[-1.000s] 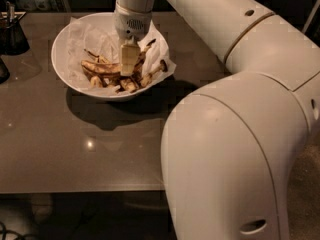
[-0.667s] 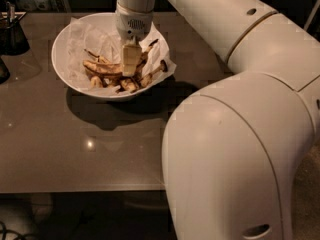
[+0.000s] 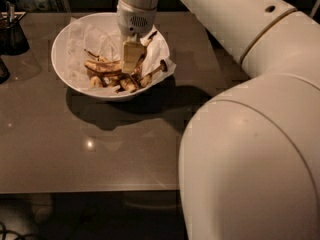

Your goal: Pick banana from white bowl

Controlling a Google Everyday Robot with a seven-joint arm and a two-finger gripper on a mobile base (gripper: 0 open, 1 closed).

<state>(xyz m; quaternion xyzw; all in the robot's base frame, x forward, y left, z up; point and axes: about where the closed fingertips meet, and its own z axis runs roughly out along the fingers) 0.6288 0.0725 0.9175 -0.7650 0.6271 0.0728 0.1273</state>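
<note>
The white bowl (image 3: 59, 44) stands at the back of the brown table, lined with crinkled white paper. The banana (image 3: 103, 66), long, curved and mottled brown with a thin dark stem, lies across the bowl's middle. Shorter brown banana pieces (image 3: 128, 84) lie in front of it and to its right. My gripper (image 3: 131, 59) reaches straight down into the bowl from above. Its tip is at the banana's right end, among the pieces, and hides what lies under it.
A small dark container (image 3: 13, 33) stands at the table's left edge, with another dark object (image 3: 2, 70) in front of it. My large white arm (image 3: 250, 134) covers the right side of the view. The table's front edge (image 3: 85, 189) runs along the bottom.
</note>
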